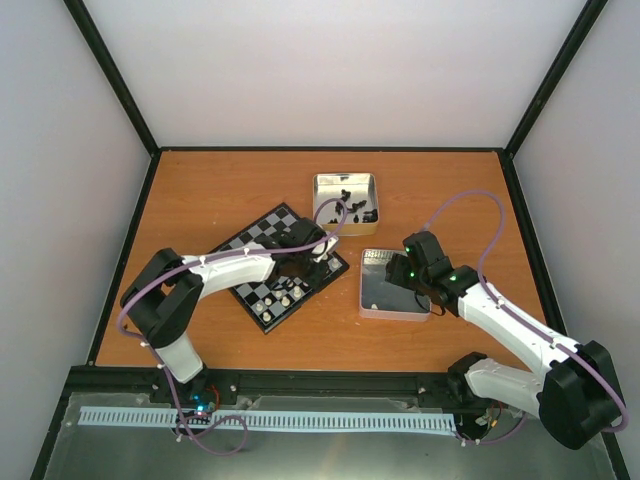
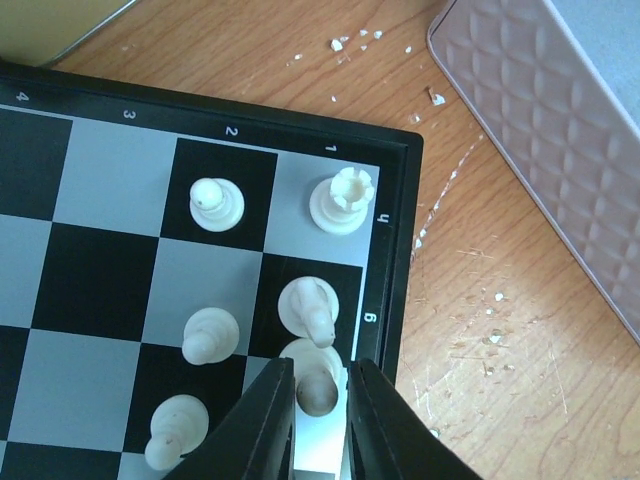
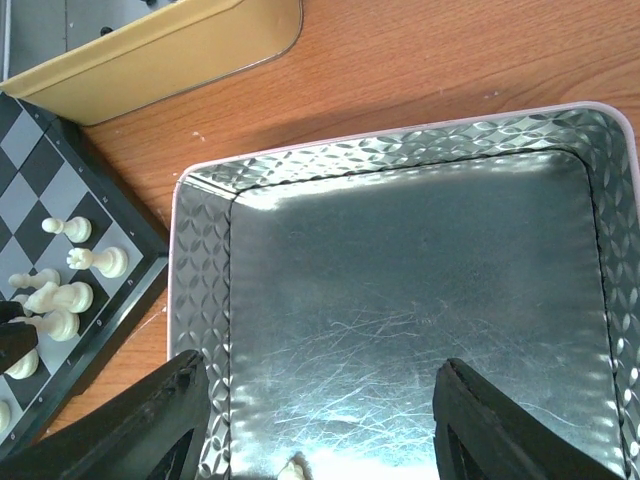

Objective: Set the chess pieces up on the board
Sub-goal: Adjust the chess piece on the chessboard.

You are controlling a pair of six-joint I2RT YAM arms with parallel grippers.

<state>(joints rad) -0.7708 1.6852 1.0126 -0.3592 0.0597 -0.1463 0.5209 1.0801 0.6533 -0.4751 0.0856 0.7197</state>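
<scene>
The board [image 1: 258, 238] lies left of centre, with cream-white pieces along its near right edge. My left gripper [image 1: 300, 272] is over that corner. In the left wrist view its jaws [image 2: 320, 420] stand close around a cream piece [image 2: 318, 385] that rests on an edge square. A rook [image 2: 341, 200], a knight [image 2: 310, 308] and pawns [image 2: 216, 203] stand beside it. My right gripper [image 3: 315, 420] is open wide over the silver tin [image 3: 200, 260]. One cream piece [image 3: 293, 468] shows at the tin's near edge, between the fingers. Black pieces lie in the far tin [image 1: 345, 203].
The silver tin [image 1: 393, 285] sits just right of the board, a narrow strip of wooden table between them. The far tin [image 3: 150, 50] lies beyond both. In the left wrist view the silver tin's pink outer wall [image 2: 560, 130] is at the upper right.
</scene>
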